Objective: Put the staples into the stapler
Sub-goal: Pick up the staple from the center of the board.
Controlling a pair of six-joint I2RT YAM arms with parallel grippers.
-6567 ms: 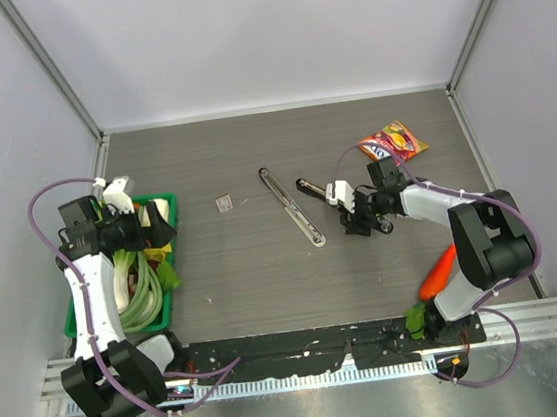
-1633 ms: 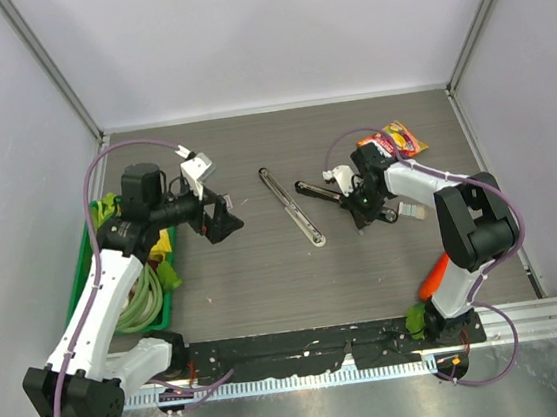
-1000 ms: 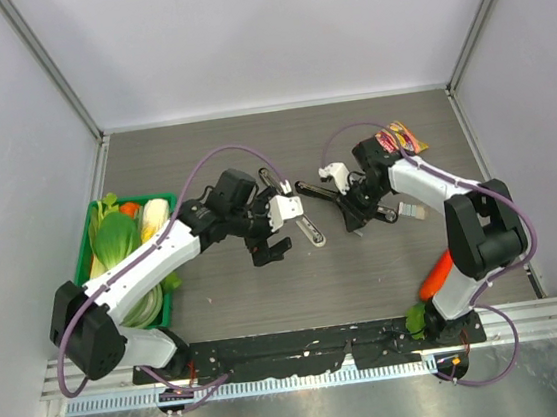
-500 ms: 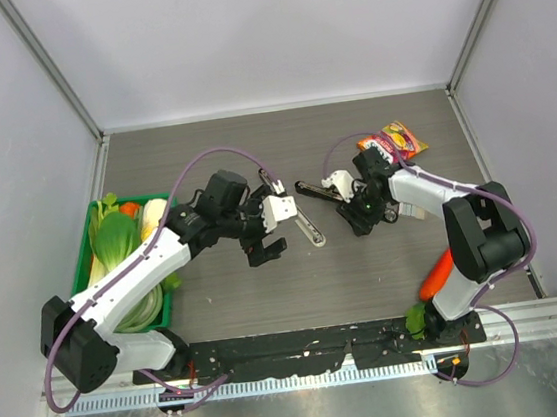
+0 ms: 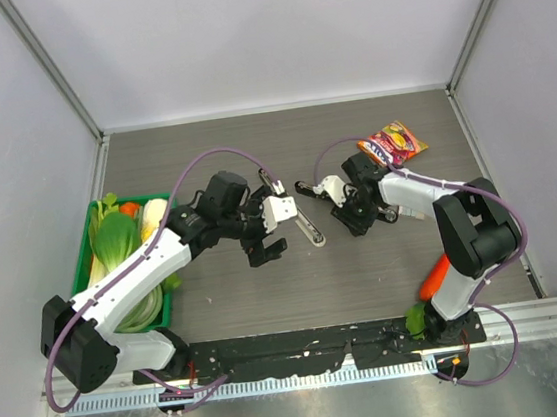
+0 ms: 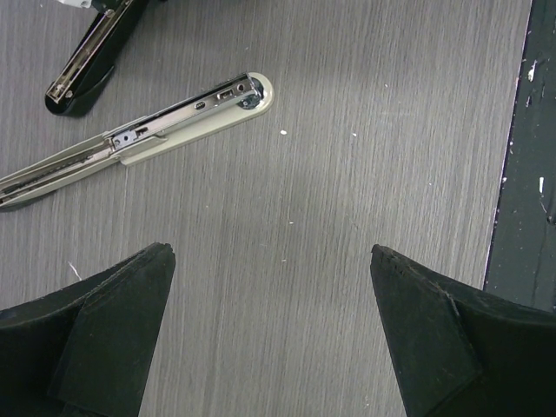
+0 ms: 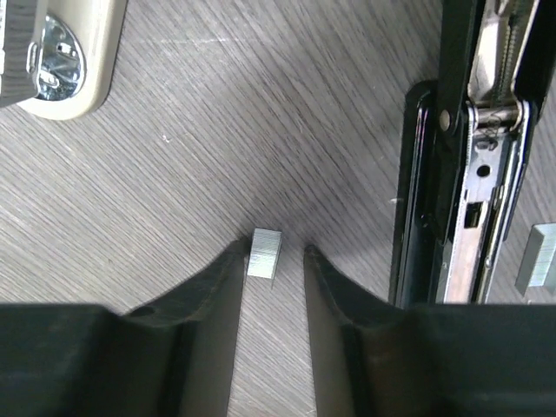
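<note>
A short silver strip of staples (image 7: 263,254) lies on the table between my right gripper's (image 7: 271,261) fingertips. It touches the left finger, with a gap to the right one, so the jaws are open narrowly. The black stapler (image 7: 473,174) lies opened just to its right, with another staple strip (image 7: 540,256) beyond it. From above, my right gripper (image 5: 348,219) sits beside the black stapler (image 5: 314,188). The beige stapler (image 5: 300,218) lies unfolded flat. My left gripper (image 6: 271,261) hovers wide open and empty near the beige stapler (image 6: 148,135).
A green tray (image 5: 81,261) of vegetables sits at the left edge. An orange-red snack packet (image 5: 392,142) lies at the back right. A carrot (image 5: 435,276) rests by the right arm's base. A black strip (image 6: 521,174) runs along the near table edge.
My left arm swung from the tray to the middle and now holds still. My right gripper shifted slightly left and down onto the staple strip, its jaws opening then narrowing.
</note>
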